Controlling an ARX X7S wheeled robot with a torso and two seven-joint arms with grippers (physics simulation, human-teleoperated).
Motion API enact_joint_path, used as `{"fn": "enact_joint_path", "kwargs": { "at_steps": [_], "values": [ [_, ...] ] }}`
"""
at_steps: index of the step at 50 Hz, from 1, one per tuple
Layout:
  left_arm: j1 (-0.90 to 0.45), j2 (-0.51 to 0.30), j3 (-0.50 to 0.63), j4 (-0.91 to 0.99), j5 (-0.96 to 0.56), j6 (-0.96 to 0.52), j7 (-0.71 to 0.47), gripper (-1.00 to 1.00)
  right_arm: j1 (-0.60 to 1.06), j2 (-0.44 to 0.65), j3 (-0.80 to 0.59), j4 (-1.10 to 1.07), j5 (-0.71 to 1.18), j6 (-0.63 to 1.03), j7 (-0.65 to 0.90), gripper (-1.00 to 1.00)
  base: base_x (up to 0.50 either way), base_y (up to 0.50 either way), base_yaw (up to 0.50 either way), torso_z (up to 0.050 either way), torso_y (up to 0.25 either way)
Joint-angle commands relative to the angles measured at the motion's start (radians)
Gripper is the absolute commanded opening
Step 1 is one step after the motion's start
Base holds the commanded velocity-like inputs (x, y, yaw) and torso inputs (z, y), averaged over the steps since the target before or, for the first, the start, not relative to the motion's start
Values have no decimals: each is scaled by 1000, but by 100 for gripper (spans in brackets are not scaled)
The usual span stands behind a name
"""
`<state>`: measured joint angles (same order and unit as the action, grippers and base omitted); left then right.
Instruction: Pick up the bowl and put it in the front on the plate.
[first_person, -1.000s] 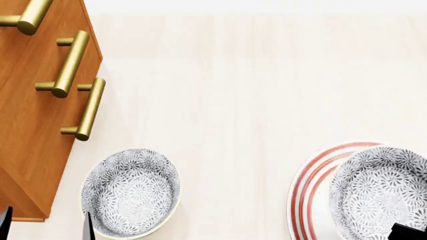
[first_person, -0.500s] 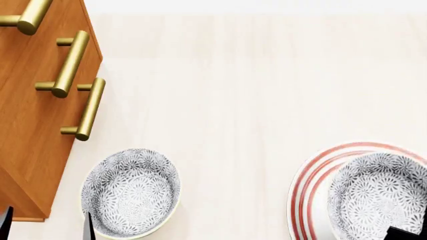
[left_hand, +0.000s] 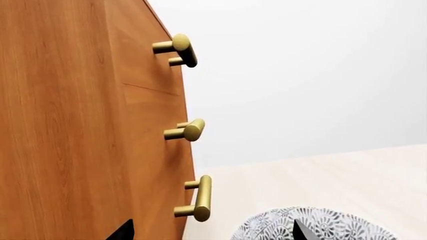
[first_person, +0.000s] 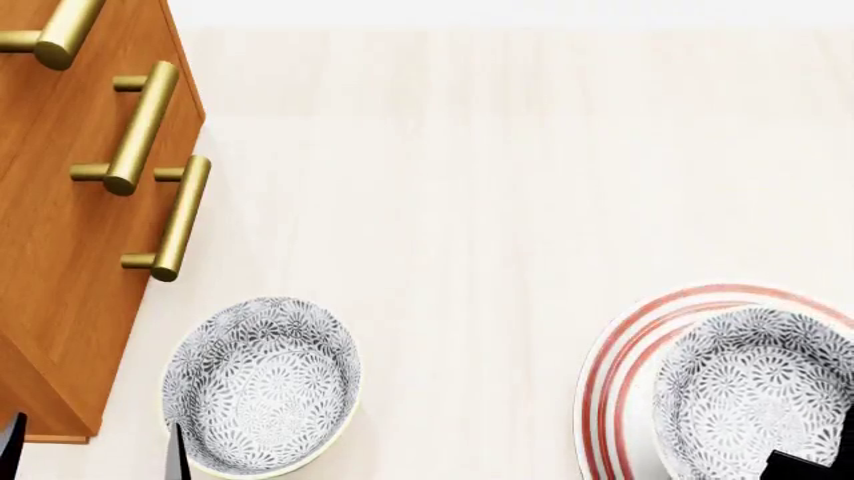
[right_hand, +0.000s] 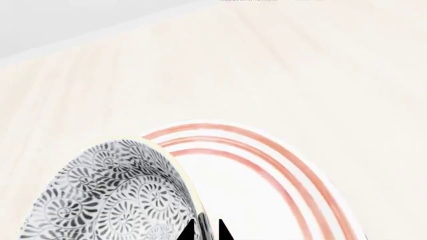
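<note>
The bowl (first_person: 754, 390), white with a grey-blue floral pattern, is over the red-ringed white plate (first_person: 614, 370) at the lower right of the head view. My right gripper (first_person: 807, 462) is shut on its near rim. In the right wrist view the two dark fingertips pinch the bowl's (right_hand: 107, 200) pale rim, with the plate (right_hand: 267, 170) beneath; my right gripper (right_hand: 205, 231) hides the contact. I cannot tell whether the bowl rests on the plate. My left gripper (first_person: 94, 450) stands open at the lower left, beside a like bowl (first_person: 260, 385).
A wooden cabinet (first_person: 67, 250) with brass bar handles (first_person: 180, 215) fills the left side, close to the left gripper (left_hand: 212, 232) and the second bowl (left_hand: 320, 225). Pale wooden tabletop (first_person: 507, 200) stretches between and beyond the two bowls.
The right-hand bowl has shifted slightly toward the near edge and settled lower over the plate, showing more of the plate's far rim. The left gripper and the left bowl have not moved.
</note>
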<state>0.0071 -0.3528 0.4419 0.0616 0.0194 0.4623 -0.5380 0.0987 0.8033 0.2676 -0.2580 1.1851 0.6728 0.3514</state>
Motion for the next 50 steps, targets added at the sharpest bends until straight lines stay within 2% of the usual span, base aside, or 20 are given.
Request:
{"fn": "enact_joint_path", "kwargs": {
  "at_steps": [1,3,4,24,33,37,39,44,50],
  "values": [
    [-1,12,-9,-6,16,10,13,100,15,-10,6,-6,-41,-2,-26,-100,0,0,0,15,10],
    [-1,11,-9,-6,18,11,12,100,18,-7,3,-4,-47,-4,-30,-100,0,0,0,0,0],
    [-1,11,-8,-6,17,10,12,100,20,-4,5,-6,-48,-5,-32,100,0,0,0,0,0],
    [-1,6,-3,-5,17,12,8,100,35,26,38,-25,-21,10,-4,100,0,0,0,0,0],
    [-1,4,-4,-1,17,14,4,100,31,26,134,-30,-10,-18,73,100,0,0,0,0,0],
    [3,2,-7,14,16,15,0,100,-6,-26,183,-68,-116,-112,132,100,0,0,0,0,0],
    [7,-1,-11,27,17,13,-5,100,-29,-62,185,-87,-208,-194,117,100,0,0,0,0,0],
    [15,-13,-29,76,9,0,-16,100,-98,-169,218,-137,-269,-327,80,100,0,0,0,0,0],
    [42,-63,-78,200,-7,-43,-27,100,-155,-301,210,-195,-392,-508,28,100,0,0,0,0,0]
  ]
}}
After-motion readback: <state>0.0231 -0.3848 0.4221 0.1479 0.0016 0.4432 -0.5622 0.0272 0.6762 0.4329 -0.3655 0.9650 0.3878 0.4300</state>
